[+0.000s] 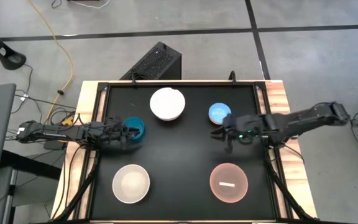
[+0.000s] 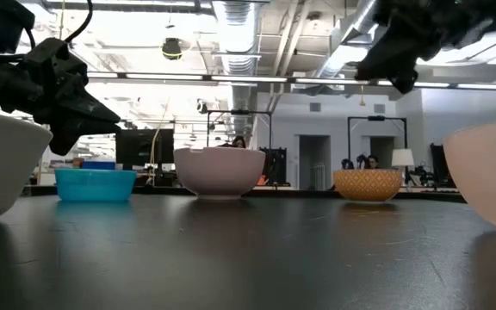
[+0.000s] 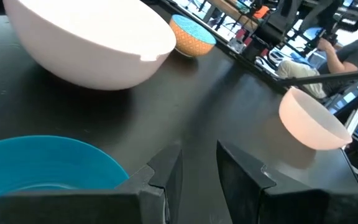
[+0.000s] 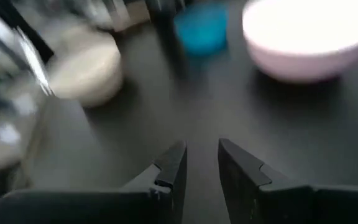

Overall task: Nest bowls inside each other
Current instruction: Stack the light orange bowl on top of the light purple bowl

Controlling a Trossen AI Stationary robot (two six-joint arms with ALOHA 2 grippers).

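High view: five bowls sit apart on the black table point(image 1: 179, 143), none nested. The white bowl point(image 1: 167, 104) stands at the far middle, the light blue bowl point(image 1: 219, 113) to its right, the teal bowl point(image 1: 134, 128) toward the left edge, the cream bowl point(image 1: 131, 183) near left and the pink bowl point(image 1: 229, 183) near right. The left gripper point(image 1: 129, 134) reaches in from the left side and hangs just beside the teal bowl, at its near edge; its wrist view shows the two fingers point(image 3: 166, 177) parted with a narrow gap and nothing between them, the teal rim close by on one side, the white bowl and the light blue bowl with its orange-patterned outside farther off, and the pink bowl off to the other side. The right gripper point(image 1: 221, 132) comes in from the right side and hovers just beside the light blue bowl, between it and the pink bowl, above the table; its fingers point(image 4: 169, 168) also stand slightly apart and empty. In the low view both grippers hang clear above the tabletop. People sit in the room behind.
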